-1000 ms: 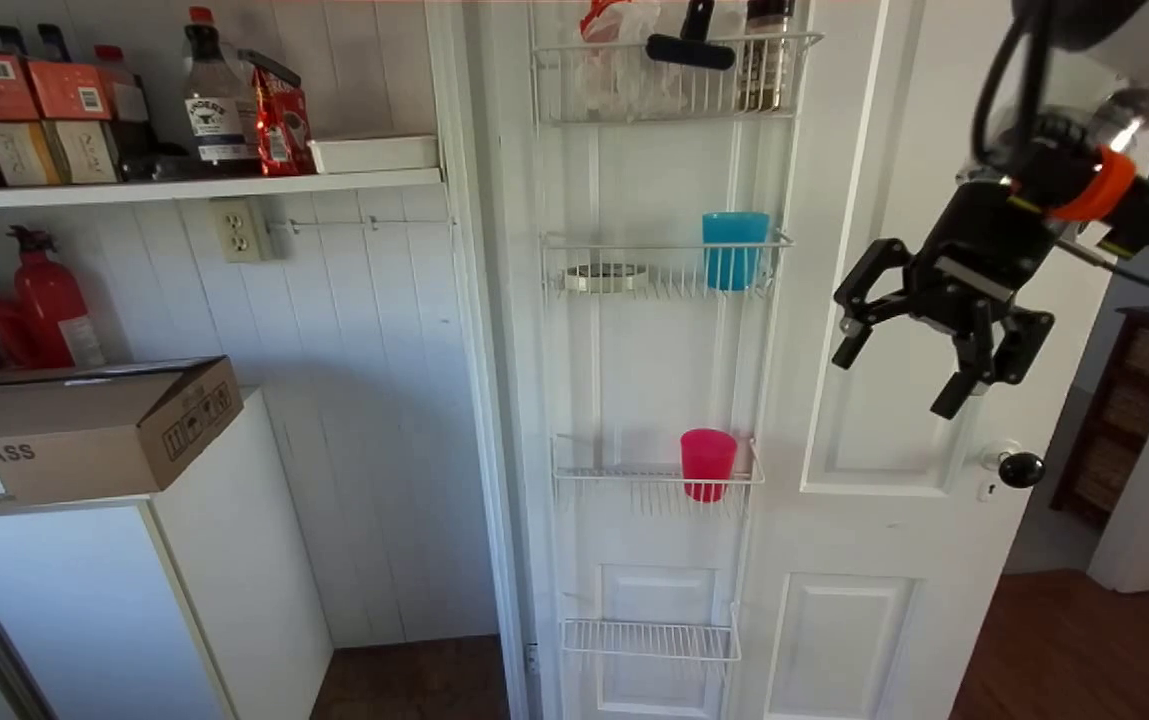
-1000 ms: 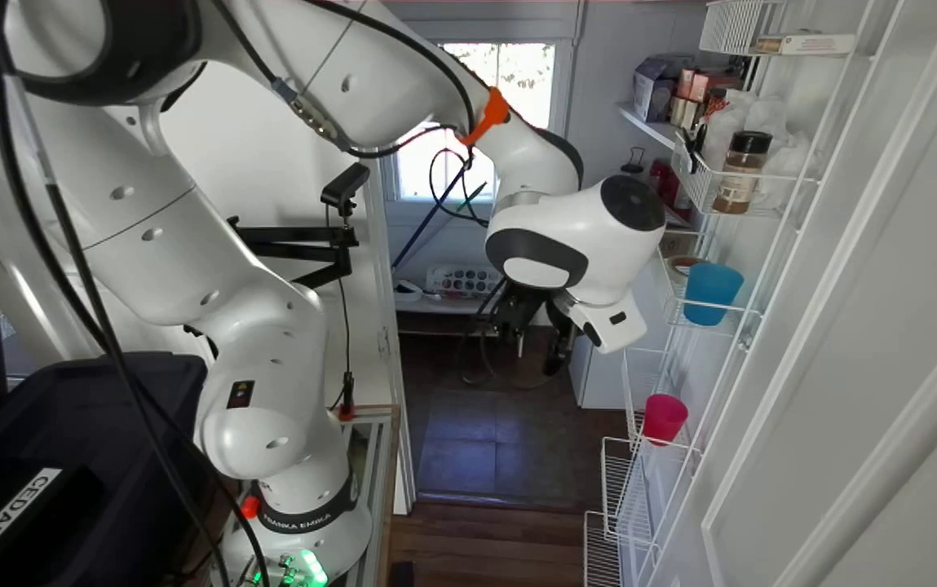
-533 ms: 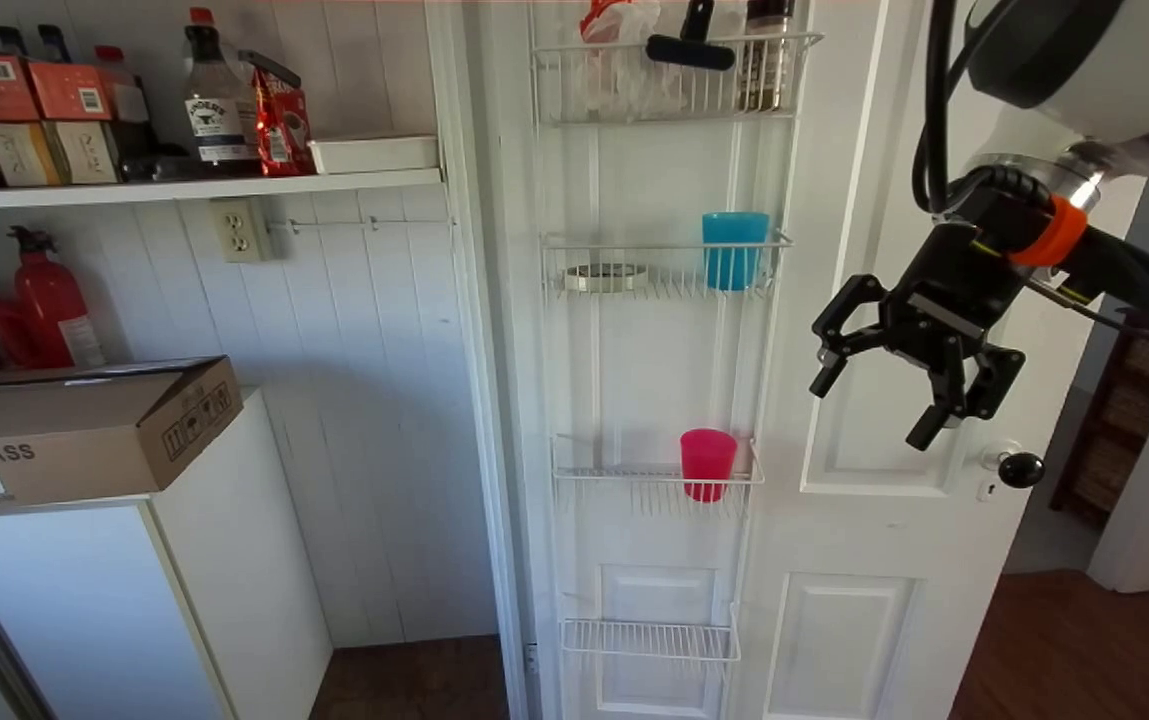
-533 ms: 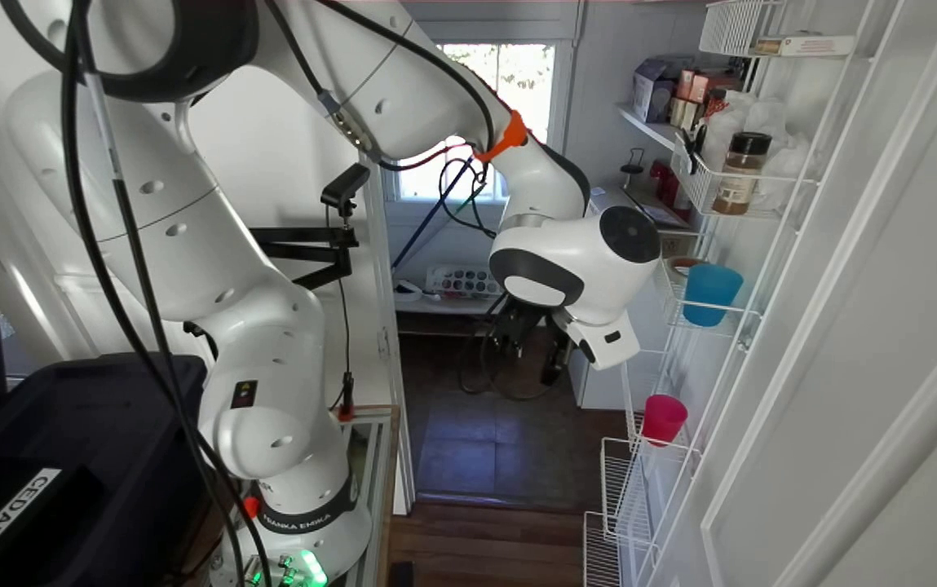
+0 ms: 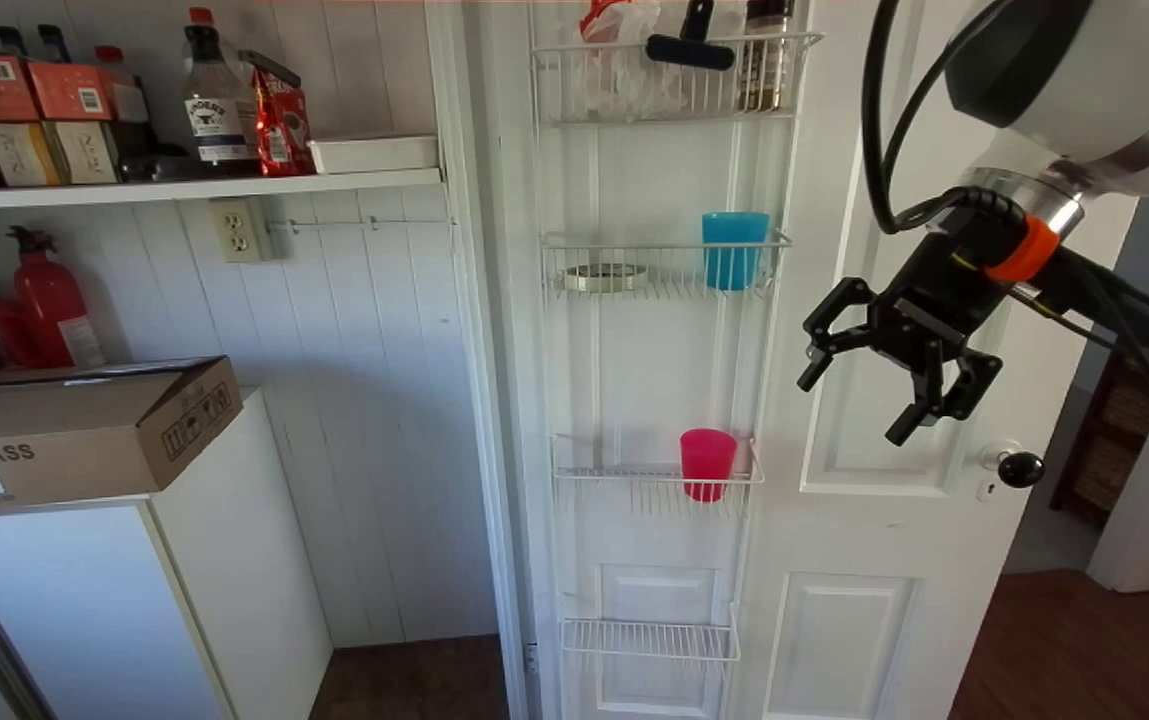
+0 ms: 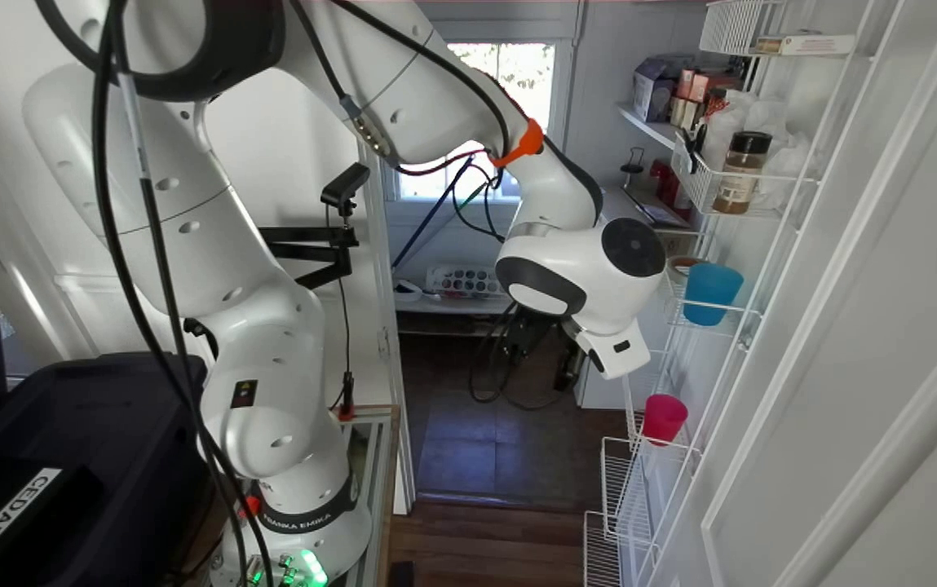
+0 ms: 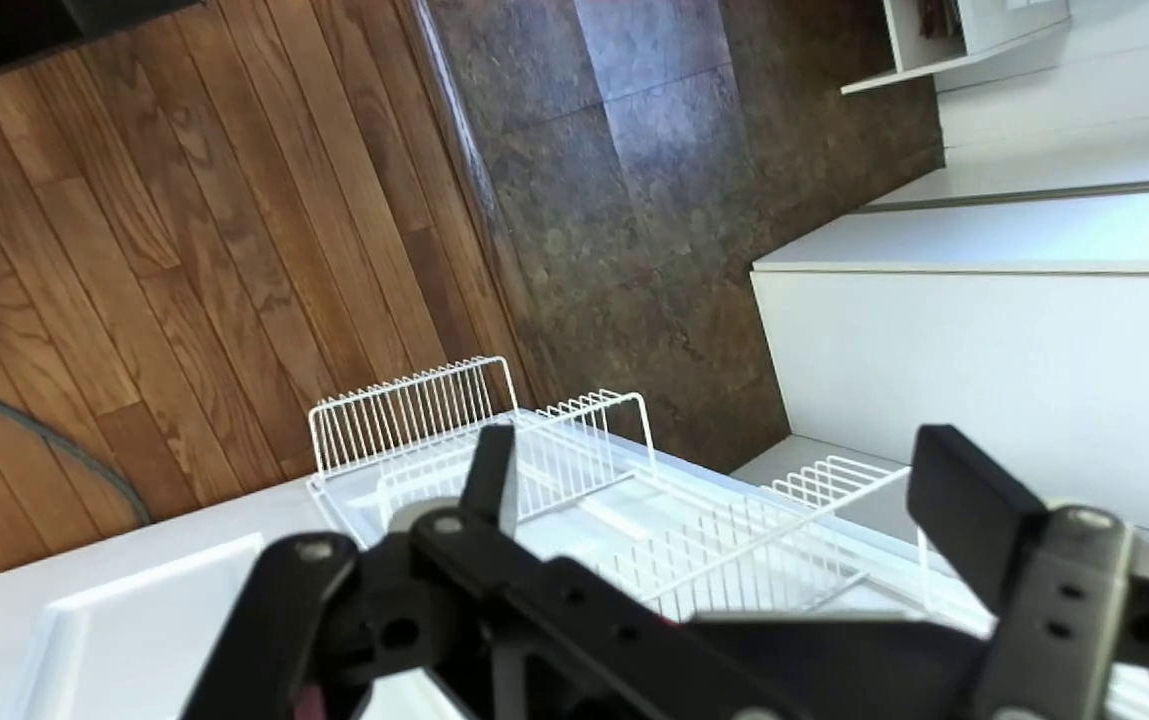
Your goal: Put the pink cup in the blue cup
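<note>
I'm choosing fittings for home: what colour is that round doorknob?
Black: the round, glossy doorknob shows best in an exterior view.

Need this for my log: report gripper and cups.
Gripper open, empty. Pink cup below blue cup, not nested. Wire rail crosses pink cup: possible snag.

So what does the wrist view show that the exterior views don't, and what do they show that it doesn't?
Only the wrist view: a dark cable lying across the wooden floor.

Only the exterior views: the blue cup and the dark-lidded jar, each seen in both. The pink cup is clear only there too; in the wrist view it may be mostly hidden behind the tool.

Shared: the white wire rack, that wooden floor and the tool, which is open.
</note>
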